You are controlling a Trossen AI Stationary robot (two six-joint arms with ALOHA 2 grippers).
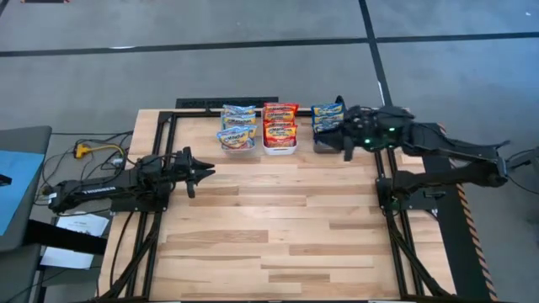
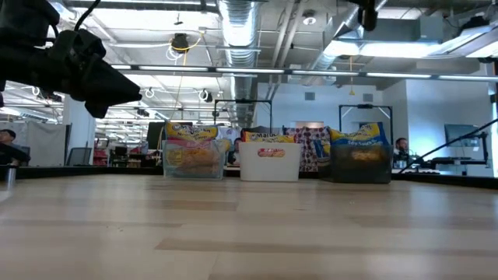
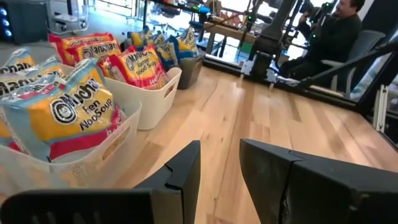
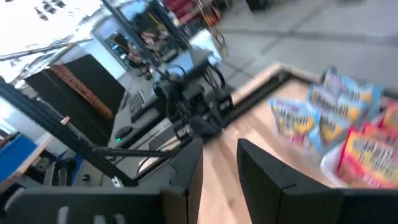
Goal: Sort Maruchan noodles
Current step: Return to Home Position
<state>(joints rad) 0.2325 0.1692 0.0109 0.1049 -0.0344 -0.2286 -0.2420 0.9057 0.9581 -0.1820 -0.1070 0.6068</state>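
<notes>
**High view.** Maruchan noodles [image 1: 280, 118] sorted into three bins in a row at the far edge of the counter [image 1: 278, 227]: light-blue packets in the clear bin [image 1: 238, 150], red-orange in the white bin [image 1: 280, 151], blue in the dark bin [image 1: 320, 145]. Left gripper [image 1: 205, 171] over the counter's left side, well apart from the bins. Right gripper [image 1: 347, 150] high above the counter, partly hiding the dark bin.

**Low view.** Bins side by side at the far edge, packets upright above the rims. Left arm [image 2: 78, 58] high at upper left.

**Left wrist view.** Left gripper [image 3: 221, 149] with fingers parted, nothing between them. Clear and white bins near.

**Right wrist view.** Right gripper [image 4: 219, 146] with fingers parted, empty. Left arm [image 4: 186, 102] farther off. Packets blurred.
</notes>
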